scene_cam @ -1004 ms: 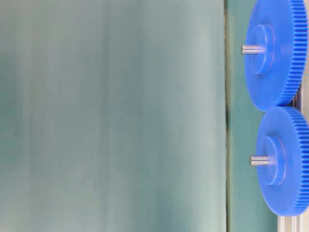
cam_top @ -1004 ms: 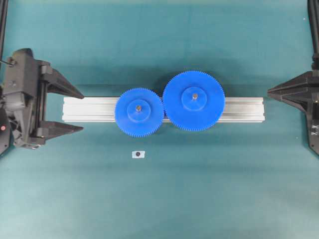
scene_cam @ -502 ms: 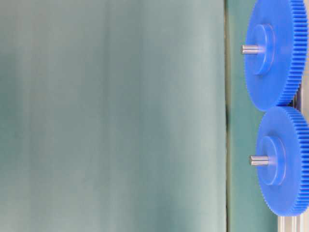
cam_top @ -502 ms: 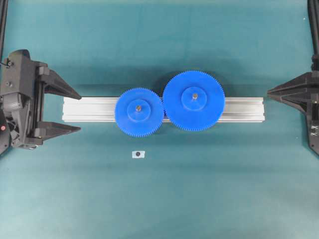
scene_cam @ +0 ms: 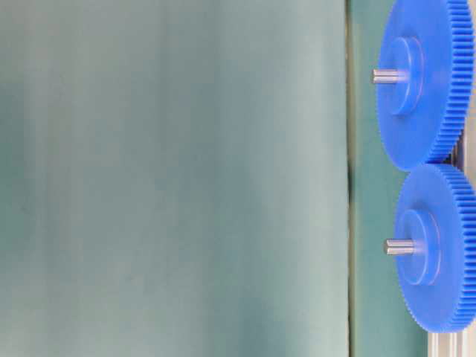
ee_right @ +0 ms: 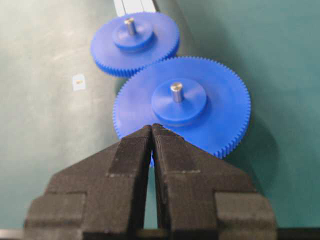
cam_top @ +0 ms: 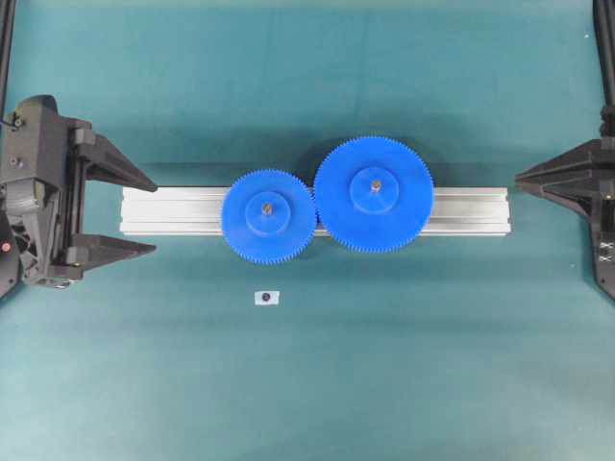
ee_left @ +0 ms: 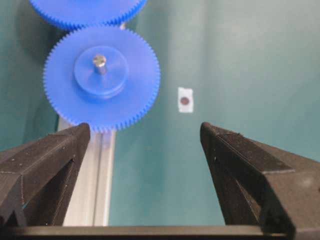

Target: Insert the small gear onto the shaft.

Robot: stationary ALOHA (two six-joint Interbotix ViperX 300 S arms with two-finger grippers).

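The small gear lies flat on the aluminium rail. The shaft pokes up through its hub, and its teeth meet those of the larger blue gear. My left gripper stands open at the rail's left end, apart from the small gear and holding nothing. In the left wrist view the shaft rises ahead of the left gripper. My right gripper is shut and empty beyond the rail's right end. In its wrist view the right gripper points at the larger gear.
A tiny white tag with a black dot lies on the teal mat in front of the small gear. The larger gear has its own centre pin. In the table-level view both gears appear side on, the small gear lower.
The left gripper drew back slightly to the left a second ago and has held still since. Gears, shaft and right gripper have not moved.
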